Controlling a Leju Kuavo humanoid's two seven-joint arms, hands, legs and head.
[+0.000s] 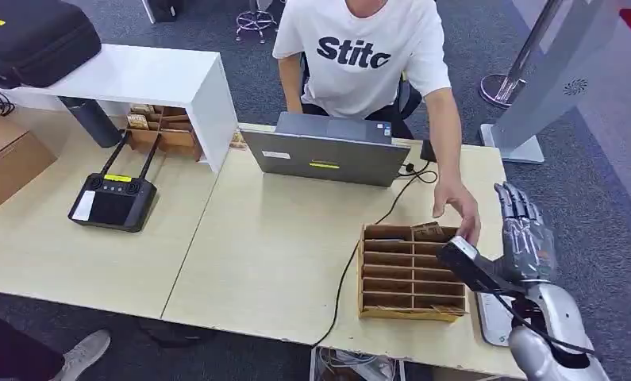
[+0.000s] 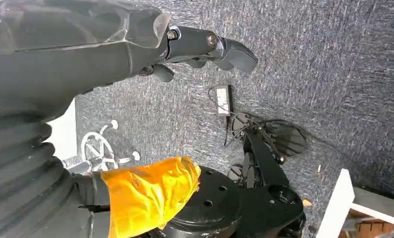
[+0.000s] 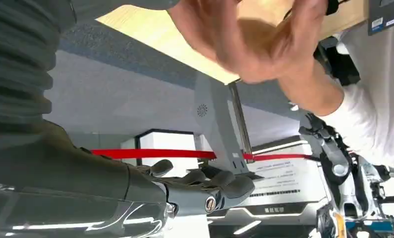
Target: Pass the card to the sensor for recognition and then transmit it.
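Card rack [image 1: 411, 274] | right hand [image 1: 525, 230] beside | shirt [image 1: 359, 48] "Stitc"

Laptop [image 1: 328, 151] behind the slotted box [image 1: 411, 274] on the table [image 1: 272, 254] — controller [image 1: 112, 202] far left

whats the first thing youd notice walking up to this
A person in a white printed t-shirt sits behind a grey laptop, one hand reaching over the wooden slotted organizer on the pale table. Just beside it, the robot's right hand is raised, fingers apart and holding nothing. Farther left lies a black controller with two antennas.
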